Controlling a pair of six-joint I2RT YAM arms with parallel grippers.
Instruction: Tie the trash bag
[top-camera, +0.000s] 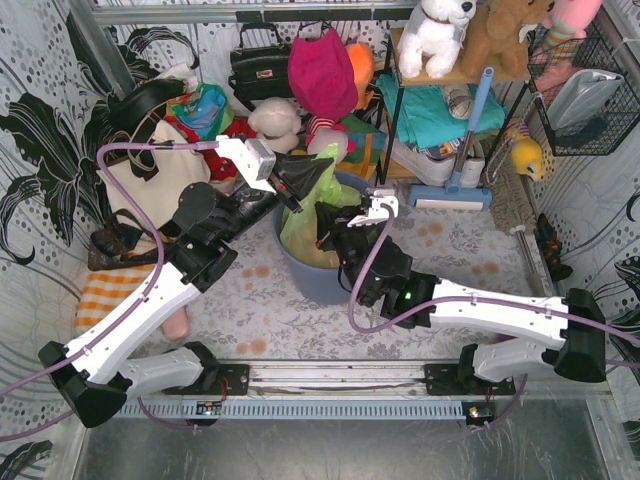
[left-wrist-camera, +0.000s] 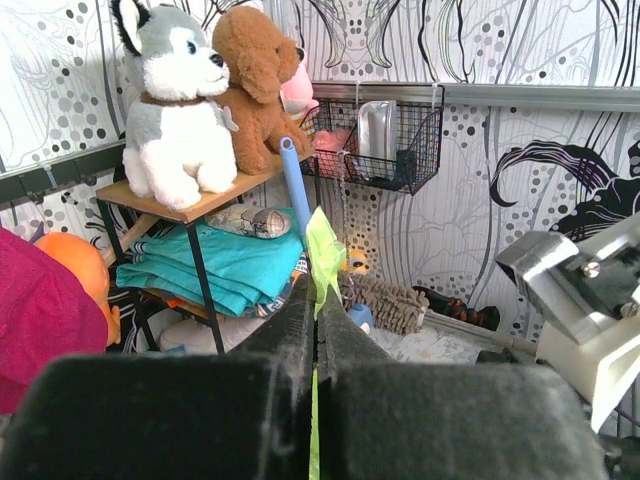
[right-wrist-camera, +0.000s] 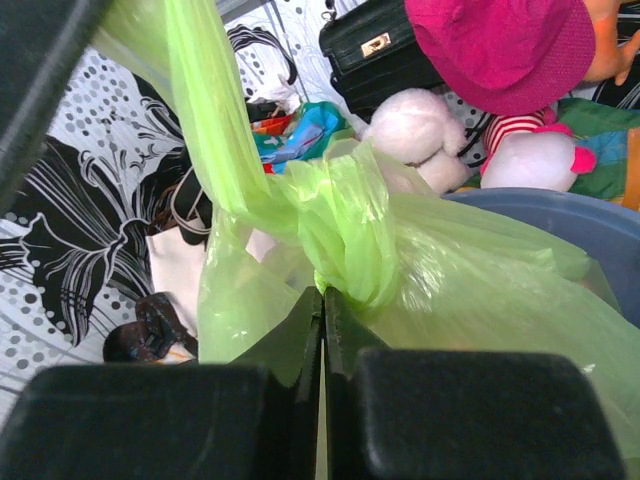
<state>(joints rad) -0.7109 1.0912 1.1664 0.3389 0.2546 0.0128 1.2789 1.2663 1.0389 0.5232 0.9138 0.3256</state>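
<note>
Knot on the bag looks formed. Left fingers and right fingers are both clamped on the plastic, so I'd say it just needs cinching.

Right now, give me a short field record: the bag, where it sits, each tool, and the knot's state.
bag: trash bag, light green, inside the blue-grey bin
left tool: shut on a raised strip of the bag
right tool: shut on the bag just below a bunched twist
knot: twist formed; tightness cannot be told
</note>
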